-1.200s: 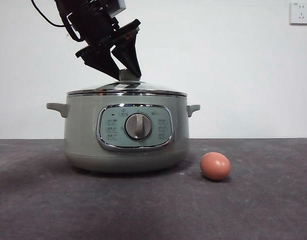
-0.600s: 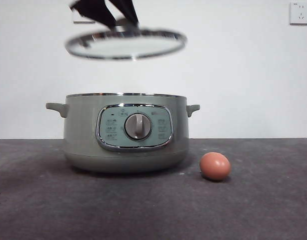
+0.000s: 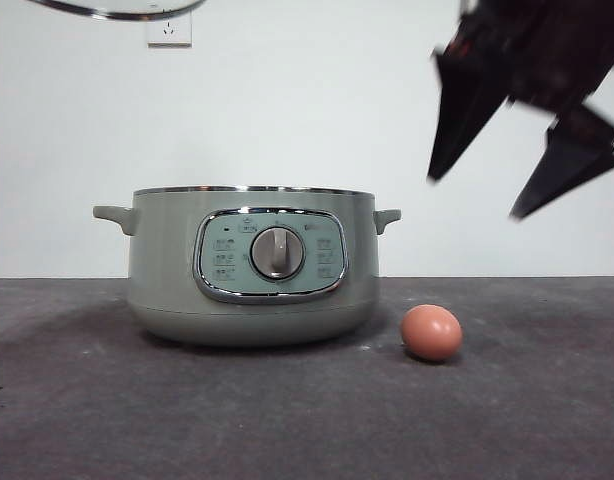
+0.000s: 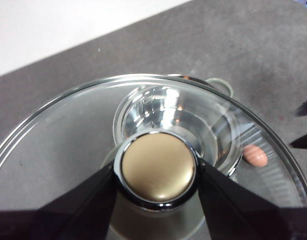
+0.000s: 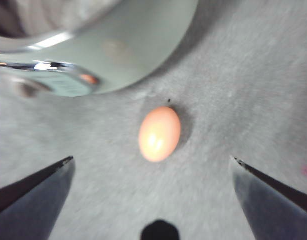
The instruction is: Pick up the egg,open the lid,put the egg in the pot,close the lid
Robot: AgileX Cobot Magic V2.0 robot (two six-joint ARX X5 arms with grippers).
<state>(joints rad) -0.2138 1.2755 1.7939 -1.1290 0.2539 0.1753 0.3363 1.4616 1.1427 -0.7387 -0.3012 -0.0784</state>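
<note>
The sage-green pot (image 3: 252,265) stands open on the dark table, its panel and dial facing the front view. The egg (image 3: 431,332) lies on the table just right of the pot; it also shows in the right wrist view (image 5: 159,133) and the left wrist view (image 4: 255,155). My left gripper (image 4: 158,175) is shut on the lid's knob (image 4: 158,172) and holds the glass lid (image 3: 117,10) high above the pot, at the top left edge of the front view. My right gripper (image 3: 522,185) is open, high above the egg.
A white wall stands behind the table, with one socket (image 3: 168,30) at the top left. The pot's inside (image 4: 168,120) shows through the lid glass and holds nothing that I can see.
The lid has risen off the pot, up and to the left, nearly out of the front view. The right gripper has come in from the upper right above the egg.
</note>
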